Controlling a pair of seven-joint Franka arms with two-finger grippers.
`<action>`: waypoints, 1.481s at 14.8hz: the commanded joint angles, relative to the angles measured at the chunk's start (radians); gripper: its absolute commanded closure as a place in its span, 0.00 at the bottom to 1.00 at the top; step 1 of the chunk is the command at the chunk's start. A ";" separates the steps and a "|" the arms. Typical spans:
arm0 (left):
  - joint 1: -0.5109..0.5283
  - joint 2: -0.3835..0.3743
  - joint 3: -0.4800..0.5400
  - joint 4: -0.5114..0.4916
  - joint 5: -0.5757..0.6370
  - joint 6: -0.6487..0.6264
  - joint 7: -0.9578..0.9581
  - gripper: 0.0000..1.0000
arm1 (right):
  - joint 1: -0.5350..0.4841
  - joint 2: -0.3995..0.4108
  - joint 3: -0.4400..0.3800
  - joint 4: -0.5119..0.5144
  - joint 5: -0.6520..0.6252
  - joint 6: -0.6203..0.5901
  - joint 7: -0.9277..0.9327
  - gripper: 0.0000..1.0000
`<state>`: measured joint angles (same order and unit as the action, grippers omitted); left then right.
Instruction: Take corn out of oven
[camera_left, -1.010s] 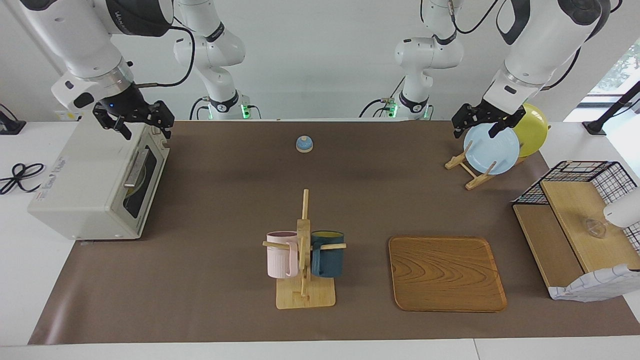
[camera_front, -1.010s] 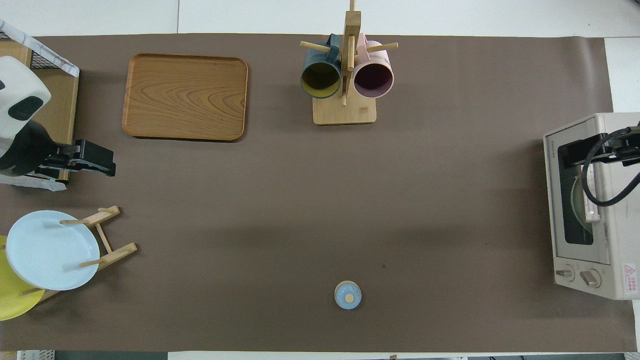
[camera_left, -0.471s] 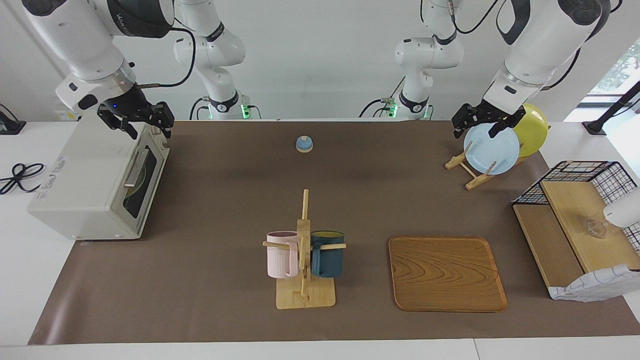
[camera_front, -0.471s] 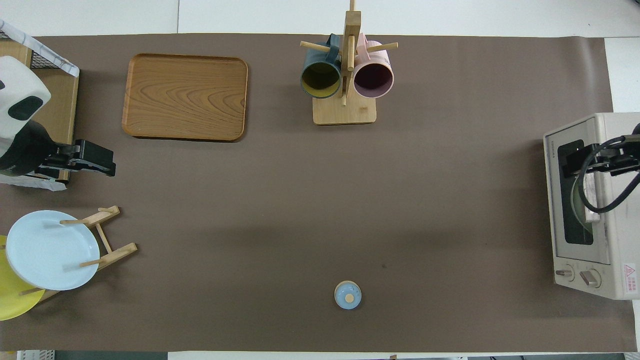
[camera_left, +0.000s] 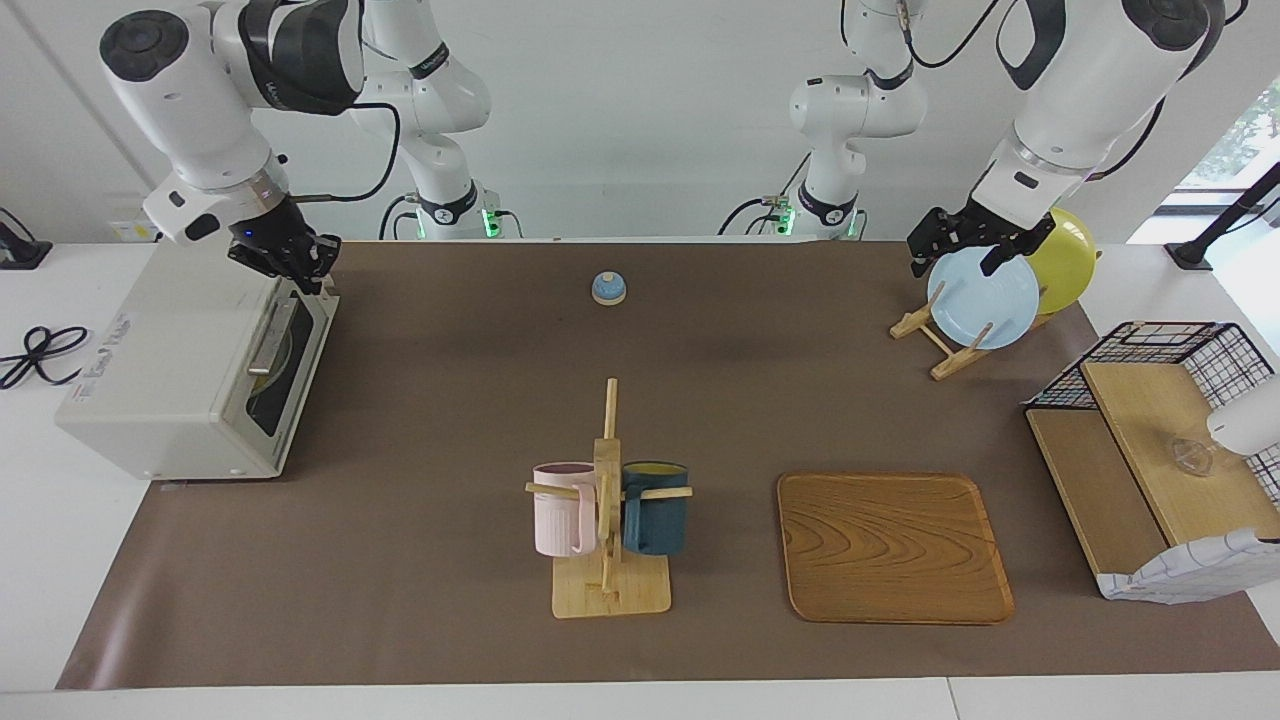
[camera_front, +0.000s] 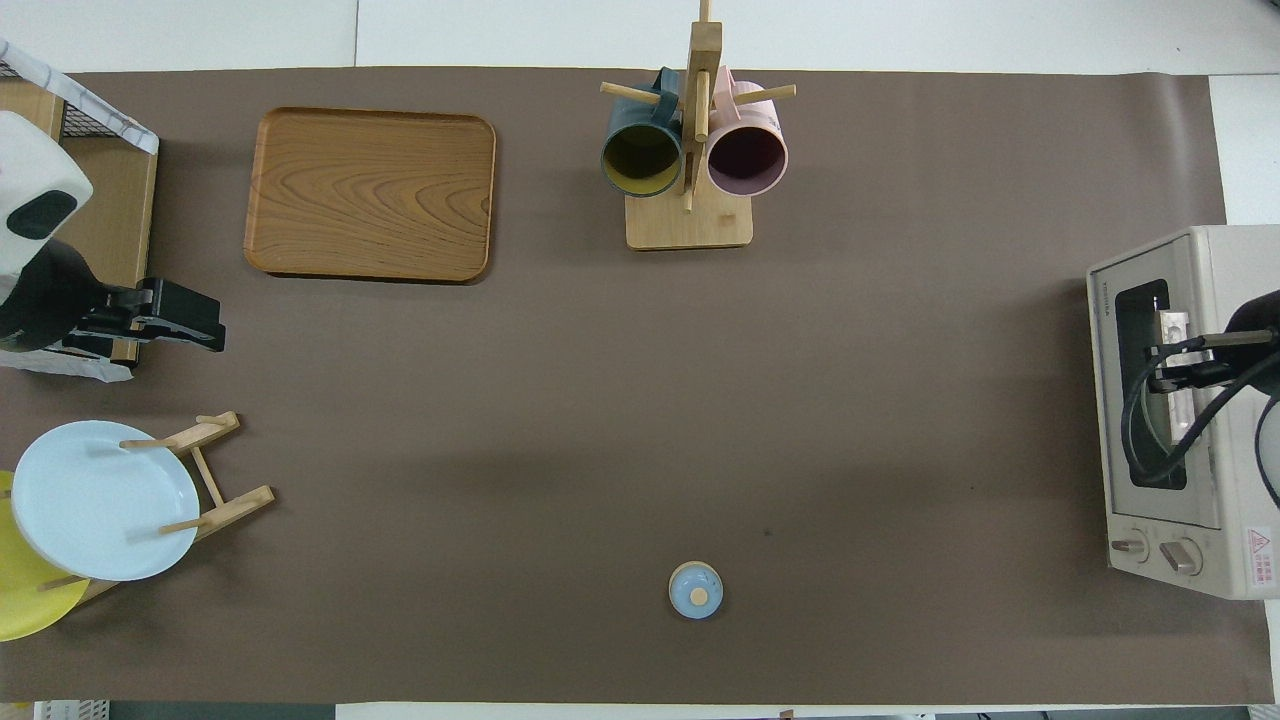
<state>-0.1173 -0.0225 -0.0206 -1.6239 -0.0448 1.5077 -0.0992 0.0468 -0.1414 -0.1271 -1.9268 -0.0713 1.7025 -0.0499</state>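
Bright, even light; soft shadows, sharp focus.

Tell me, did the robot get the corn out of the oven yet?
Not yet. The oven door is closed, and no corn shows on the table. The right gripper, fingers shut, is at the top edge of the door by the handle. The left gripper waits open over the plate rack. Opening the door and lifting out the corn remain.

Opposed high views, shared table (camera_left: 460, 400)
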 joint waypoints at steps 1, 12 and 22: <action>0.010 -0.020 -0.005 -0.017 0.019 0.003 0.009 0.00 | -0.019 -0.073 0.006 -0.121 -0.031 0.074 0.080 1.00; 0.010 -0.019 -0.007 -0.019 0.016 0.026 0.004 0.00 | -0.091 -0.017 0.007 -0.161 -0.109 0.152 0.124 1.00; 0.008 -0.017 -0.007 -0.019 0.009 0.051 -0.005 0.00 | -0.117 0.014 0.007 -0.164 -0.136 0.177 0.104 1.00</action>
<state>-0.1144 -0.0225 -0.0223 -1.6239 -0.0448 1.5291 -0.0992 -0.0502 -0.1238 -0.1282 -2.0758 -0.1879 1.8540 0.0580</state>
